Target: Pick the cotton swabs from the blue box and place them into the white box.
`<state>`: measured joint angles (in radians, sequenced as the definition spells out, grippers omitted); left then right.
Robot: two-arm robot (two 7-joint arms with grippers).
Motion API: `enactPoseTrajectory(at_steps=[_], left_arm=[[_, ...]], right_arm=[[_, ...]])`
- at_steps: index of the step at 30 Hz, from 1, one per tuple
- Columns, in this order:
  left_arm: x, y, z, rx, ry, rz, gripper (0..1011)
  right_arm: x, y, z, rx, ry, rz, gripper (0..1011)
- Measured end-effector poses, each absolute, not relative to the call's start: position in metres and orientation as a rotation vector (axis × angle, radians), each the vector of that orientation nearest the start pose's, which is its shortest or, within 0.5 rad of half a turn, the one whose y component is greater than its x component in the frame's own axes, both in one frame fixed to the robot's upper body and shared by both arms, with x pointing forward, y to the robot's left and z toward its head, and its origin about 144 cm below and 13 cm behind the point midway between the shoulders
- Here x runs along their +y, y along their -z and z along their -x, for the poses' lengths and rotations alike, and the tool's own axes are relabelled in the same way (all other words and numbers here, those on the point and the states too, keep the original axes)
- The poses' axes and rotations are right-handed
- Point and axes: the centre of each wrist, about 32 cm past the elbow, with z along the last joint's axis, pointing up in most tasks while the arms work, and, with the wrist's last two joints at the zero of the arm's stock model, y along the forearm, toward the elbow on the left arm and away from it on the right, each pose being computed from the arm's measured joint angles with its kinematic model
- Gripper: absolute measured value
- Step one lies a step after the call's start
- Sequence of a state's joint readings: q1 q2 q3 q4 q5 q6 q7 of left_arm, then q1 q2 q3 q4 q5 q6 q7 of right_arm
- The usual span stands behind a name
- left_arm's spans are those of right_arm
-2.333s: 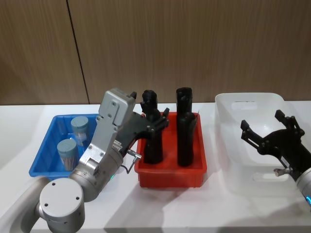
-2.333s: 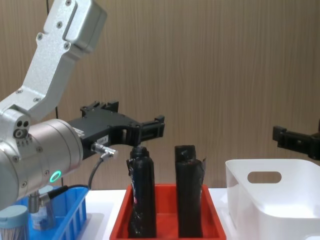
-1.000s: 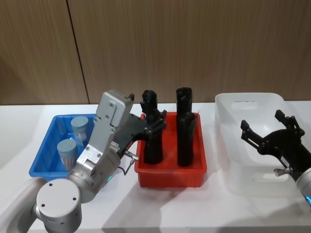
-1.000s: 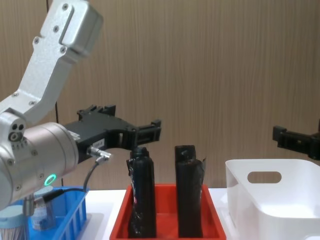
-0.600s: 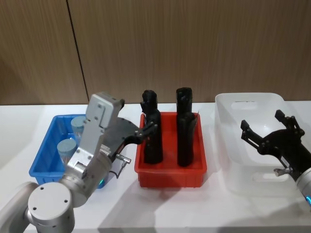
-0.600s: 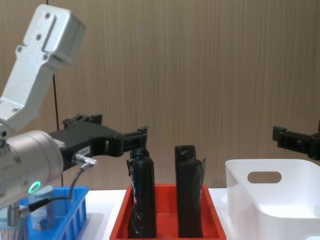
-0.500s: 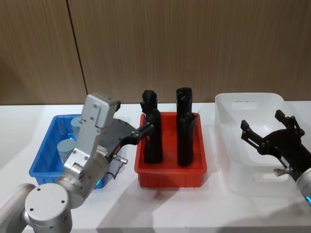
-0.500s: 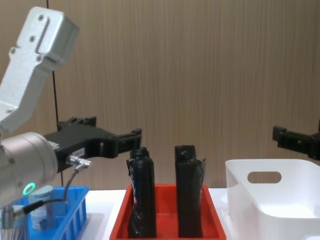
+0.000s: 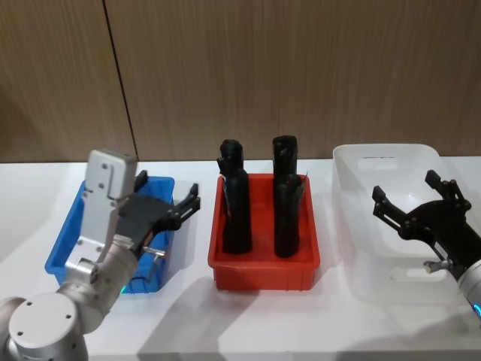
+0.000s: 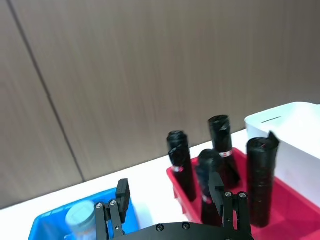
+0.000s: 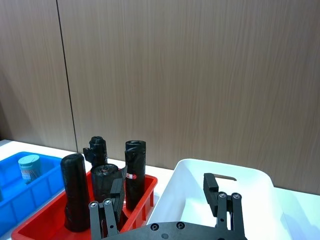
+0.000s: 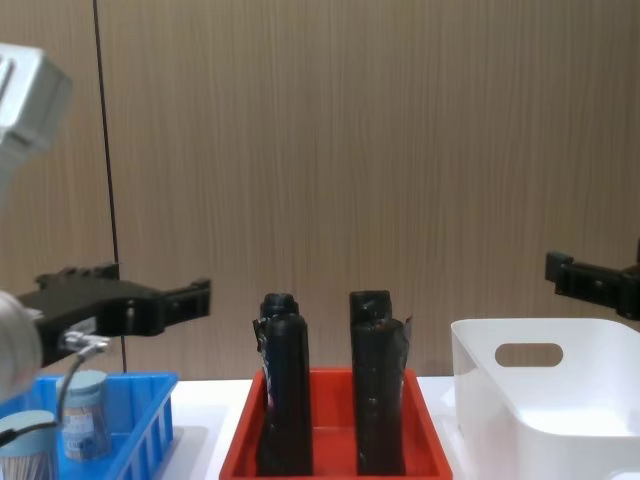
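Head view: nothing gripped on either side

Two small clear cotton swab jars (image 12: 84, 412) with pale grey-blue lids stand inside the bright blue slotted plastic basket (image 9: 63, 242) at the left end of the white bench (image 9: 225, 323). The left gripper (image 9: 167, 194) hovers over that basket, fingers spread and empty. The right gripper (image 9: 412, 197) hangs released above the glossy white plastic bin (image 9: 347, 162) at the right end.
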<state>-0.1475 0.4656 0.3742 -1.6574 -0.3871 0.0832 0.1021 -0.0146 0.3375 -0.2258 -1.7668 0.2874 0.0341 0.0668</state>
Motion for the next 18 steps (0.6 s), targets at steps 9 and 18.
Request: enactPoseTrajectory(at_steps=[9,18], left_arm=[[0.258,-1.187,-0.472,0.008,-1.38,-0.079,1004],[0.274,-1.183,-0.472,0.098,-1.466,-0.091,1004]], right_arm=[[-0.237,-1.189,-0.443,-0.075,1.23,-0.026,1002],[-0.237,-1.189,-0.443,-0.075,1.229,-0.026,1002]])
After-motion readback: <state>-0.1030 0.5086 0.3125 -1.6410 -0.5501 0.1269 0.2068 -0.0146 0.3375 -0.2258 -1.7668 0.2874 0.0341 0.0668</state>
